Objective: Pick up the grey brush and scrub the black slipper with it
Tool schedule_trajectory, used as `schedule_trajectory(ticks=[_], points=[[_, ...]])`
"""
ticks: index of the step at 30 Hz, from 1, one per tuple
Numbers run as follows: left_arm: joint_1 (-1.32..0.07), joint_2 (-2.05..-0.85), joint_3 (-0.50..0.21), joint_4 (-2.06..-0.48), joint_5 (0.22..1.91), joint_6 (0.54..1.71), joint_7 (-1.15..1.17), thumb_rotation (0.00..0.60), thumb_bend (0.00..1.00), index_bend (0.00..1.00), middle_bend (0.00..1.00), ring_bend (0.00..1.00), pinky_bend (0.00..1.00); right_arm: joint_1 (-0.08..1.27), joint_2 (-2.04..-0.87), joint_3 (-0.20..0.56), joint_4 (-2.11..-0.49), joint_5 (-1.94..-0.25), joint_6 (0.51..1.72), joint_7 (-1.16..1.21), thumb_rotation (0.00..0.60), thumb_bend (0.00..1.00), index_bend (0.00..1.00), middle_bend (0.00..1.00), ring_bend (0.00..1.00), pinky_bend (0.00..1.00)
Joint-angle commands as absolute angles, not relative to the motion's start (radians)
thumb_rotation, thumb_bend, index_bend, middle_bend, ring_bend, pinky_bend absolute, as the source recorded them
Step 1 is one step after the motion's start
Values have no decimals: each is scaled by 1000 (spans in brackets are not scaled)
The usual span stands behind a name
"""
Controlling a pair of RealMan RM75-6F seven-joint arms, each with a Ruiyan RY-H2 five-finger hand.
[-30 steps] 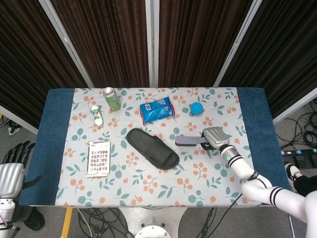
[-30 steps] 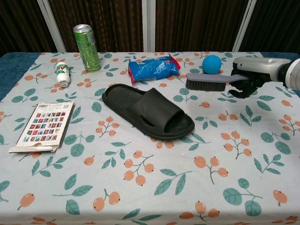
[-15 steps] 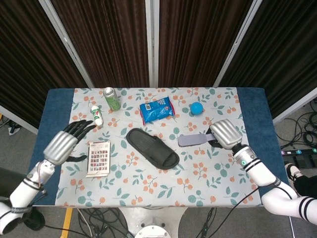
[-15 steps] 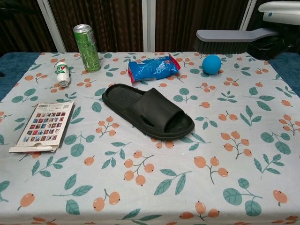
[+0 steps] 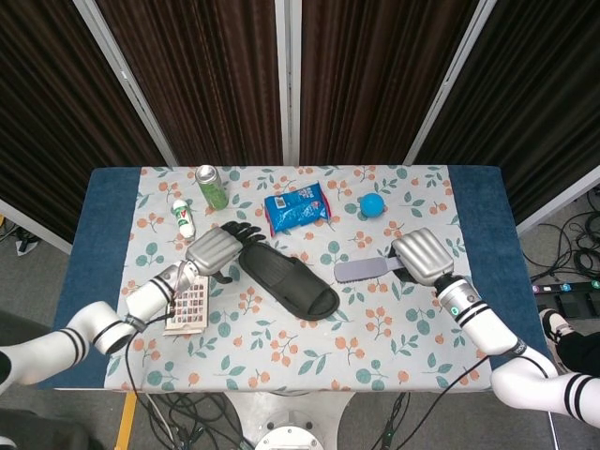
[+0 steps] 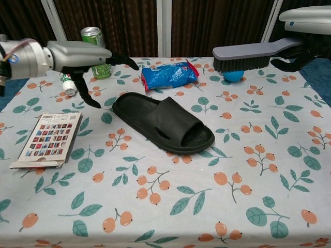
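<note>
The black slipper (image 5: pixel 288 279) (image 6: pixel 163 122) lies diagonally at the table's middle, toe toward the front right. My right hand (image 5: pixel 424 257) (image 6: pixel 305 20) grips the handle of the grey brush (image 5: pixel 364 270) (image 6: pixel 252 55), held raised in the air to the right of the slipper, bristles down. My left hand (image 5: pixel 214 250) (image 6: pixel 77 54) hovers open just left of the slipper's heel, fingers spread and reaching toward it, thumb pointing down. I see no contact between it and the slipper.
A green can (image 5: pixel 212 187) (image 6: pixel 96 45), a small white bottle (image 5: pixel 183 217), a blue snack bag (image 5: pixel 297 208) (image 6: pixel 169 75) and a blue ball (image 5: pixel 372 204) (image 6: pixel 234 76) stand along the back. A printed card (image 5: pixel 187 299) (image 6: pixel 48 138) lies at the left.
My left hand swung in from the table's left edge to the slipper's heel. The right hand raised the brush higher above the table.
</note>
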State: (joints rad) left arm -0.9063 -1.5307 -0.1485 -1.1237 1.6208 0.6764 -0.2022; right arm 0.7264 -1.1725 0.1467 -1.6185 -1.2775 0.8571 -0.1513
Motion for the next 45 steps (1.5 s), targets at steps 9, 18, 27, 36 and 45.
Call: schedule_trajectory(ticks=[9, 18, 27, 36, 45], points=[[-1004, -1670, -102, -974, 1570, 577, -165, 600, 194, 155, 167, 98, 147, 729, -1181, 147, -1605, -1260, 854, -145, 600, 435, 1000, 1000, 1000, 1000], [-1041, -1730, -94, -899, 1515, 521, -152, 600, 215, 180, 181, 98, 147, 736, -1207, 129, -1581, -1254, 832, -156, 600, 435, 1000, 1000, 1000, 1000], [-1038, -1754, -81, -867, 1498, 555, -167, 600, 251, 414, 408, 236, 265, 768, -1292, 112, -1520, -1261, 802, -203, 600, 436, 1000, 1000, 1000, 1000], [-1033, -1759, -69, -868, 1490, 585, -149, 600, 252, 417, 427, 251, 268, 824, -1480, 129, -1349, -1278, 802, -238, 600, 427, 1000, 1000, 1000, 1000], [-1033, -1760, -70, -884, 1472, 601, -108, 600, 250, 416, 427, 251, 267, 887, -1639, 138, -1177, -1331, 809, -262, 600, 394, 1000, 1000, 1000, 1000]])
